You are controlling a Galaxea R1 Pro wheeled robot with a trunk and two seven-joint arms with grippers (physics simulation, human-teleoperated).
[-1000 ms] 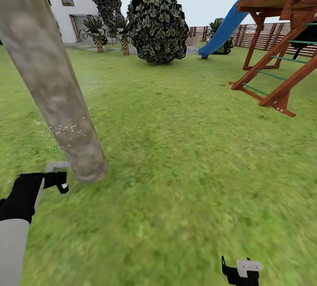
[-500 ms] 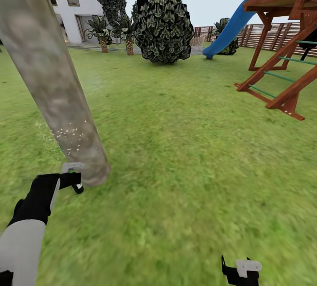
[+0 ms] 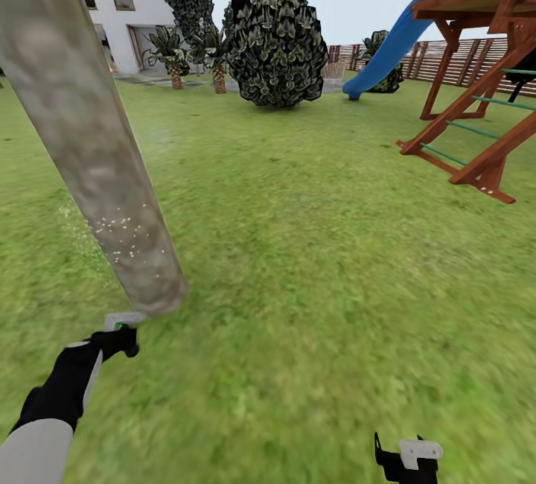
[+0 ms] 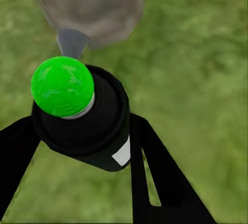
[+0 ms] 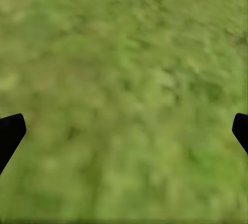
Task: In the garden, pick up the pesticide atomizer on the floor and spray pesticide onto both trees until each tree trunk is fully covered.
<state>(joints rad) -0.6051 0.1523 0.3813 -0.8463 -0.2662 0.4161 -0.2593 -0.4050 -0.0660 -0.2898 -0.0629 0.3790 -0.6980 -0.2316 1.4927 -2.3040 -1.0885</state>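
Low at the left of the head view, the left end effector holds the pesticide atomizer just short of the foot of the tree trunk. In the left wrist view the two black fingers are closed against the sides of the atomizer's dark round body, which bears a small white label and a green ball on its top. The bottle's long axis runs across the fingers, roughly upright, and its grey nozzle points at the base of the trunk, close to it; whether nozzle and bark touch cannot be told.

The trunk is a thick grey-brown mottled column that leans across the upper left of the head view and meets the grass lawn just beyond the atomizer. White specks of pesticide dot its lower part, above the nozzle, with a few more over the grass beside it.

The right end effector sits at the bottom edge of the head view, well apart from the trunk. In the right wrist view its finger tips stand wide apart at the two edges, with nothing but grass between them.

Farther off stand a dark leafy bush, a wooden play frame with a blue slide, a slatted fence and a white building.
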